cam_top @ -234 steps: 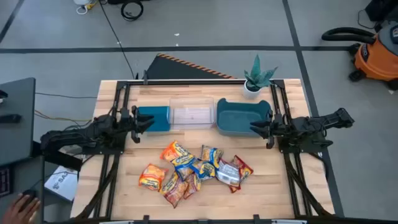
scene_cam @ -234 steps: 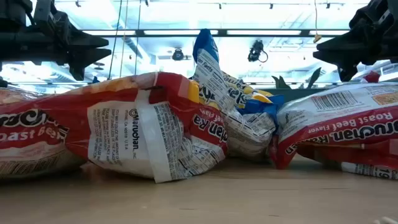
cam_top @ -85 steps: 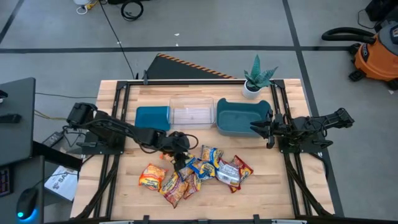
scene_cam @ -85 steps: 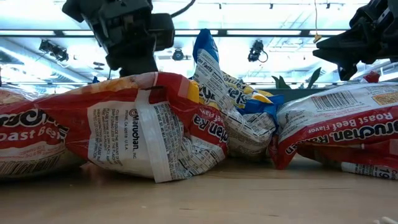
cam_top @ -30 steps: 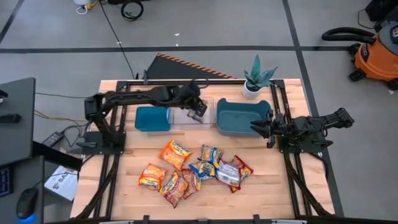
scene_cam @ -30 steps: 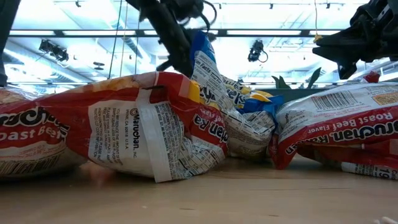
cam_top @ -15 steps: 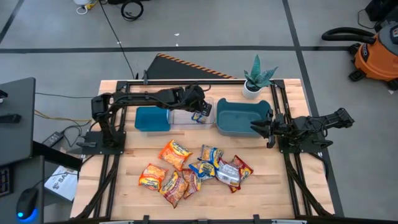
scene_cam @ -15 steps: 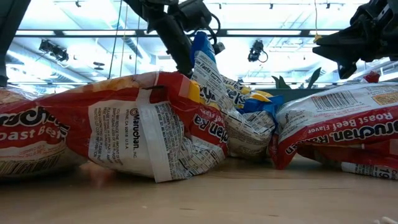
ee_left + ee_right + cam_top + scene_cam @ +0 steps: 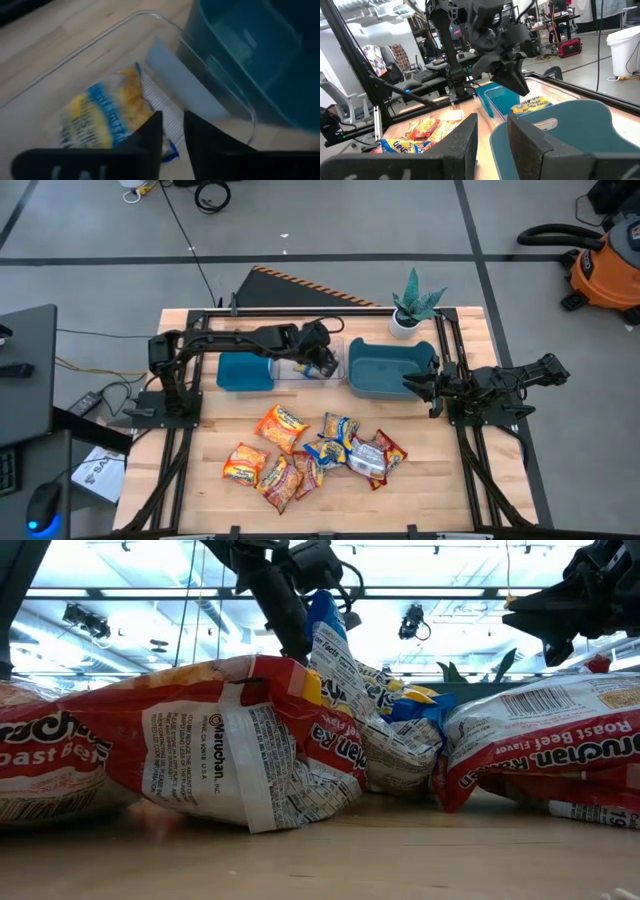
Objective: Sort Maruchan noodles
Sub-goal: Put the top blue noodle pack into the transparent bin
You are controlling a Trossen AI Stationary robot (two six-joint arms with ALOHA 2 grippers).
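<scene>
A blue-and-yellow Maruchan packet (image 9: pixel 105 117) lies flat on the floor of the clear bin (image 9: pixel 150 15), also visible in the right wrist view (image 9: pixel 532 104). My left gripper (image 9: pixel 173 117) hangs just above the packet's white sealed end with a narrow gap between its fingers; in the high view it is over the clear bin's right part (image 9: pixel 325 363). Several orange, blue-and-yellow and red/silver packets lie in a heap (image 9: pixel 315 452) on the table's near half. My right gripper (image 9: pixel 408 387) waits, slightly open, at the right rim of the large teal bin (image 9: pixel 385 370).
A small teal bin (image 9: pixel 245 370) stands left of the clear bin and the large teal bin right of it, all in a row. A potted plant (image 9: pixel 412 305) stands at the far right corner. Bare wood lies between the bins and the heap.
My left gripper moved to the right and sank lower over the clear bin. The blue-and-yellow packet, which hung beneath its fingers a second ago, now lies flat on the bin's floor. The heap has not shifted.
</scene>
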